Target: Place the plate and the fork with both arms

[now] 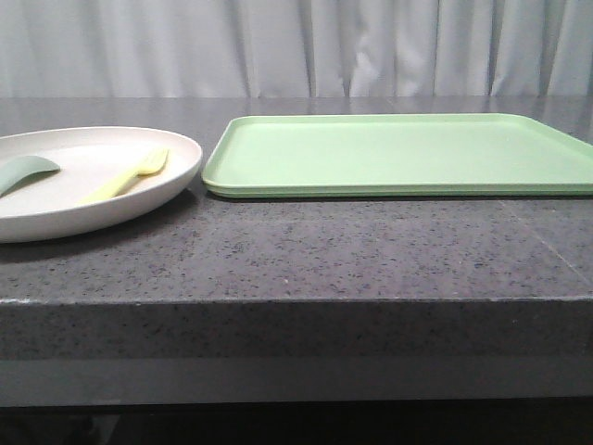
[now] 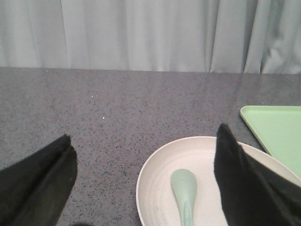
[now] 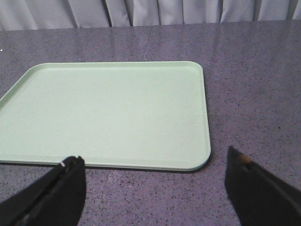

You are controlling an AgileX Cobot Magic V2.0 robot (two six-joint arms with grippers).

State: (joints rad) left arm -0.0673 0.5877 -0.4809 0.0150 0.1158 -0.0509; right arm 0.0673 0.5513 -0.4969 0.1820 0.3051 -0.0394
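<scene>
Cream-white and matte, the plate (image 1: pixel 88 185) is set near the table's (image 1: pixel 306 250) left edge, with the pale-yellow fork (image 1: pixel 125 176) and a grey-green spoon (image 1: pixel 23 171) laid inside it. A light-green tray (image 1: pixel 408 153) is placed just beside the plate, toward the right edge. The left pincer (image 2: pixel 146 181) is held wide open above the plate's near rim. The right pincer (image 3: pixel 155 188) is likewise spread open before the tray, gripping nothing.

The fork (image 1: pixel 127 176) and spoon (image 1: pixel 23 171) lie on the plate (image 1: pixel 176 171), left of the tray (image 1: pixel 398 153).
</scene>
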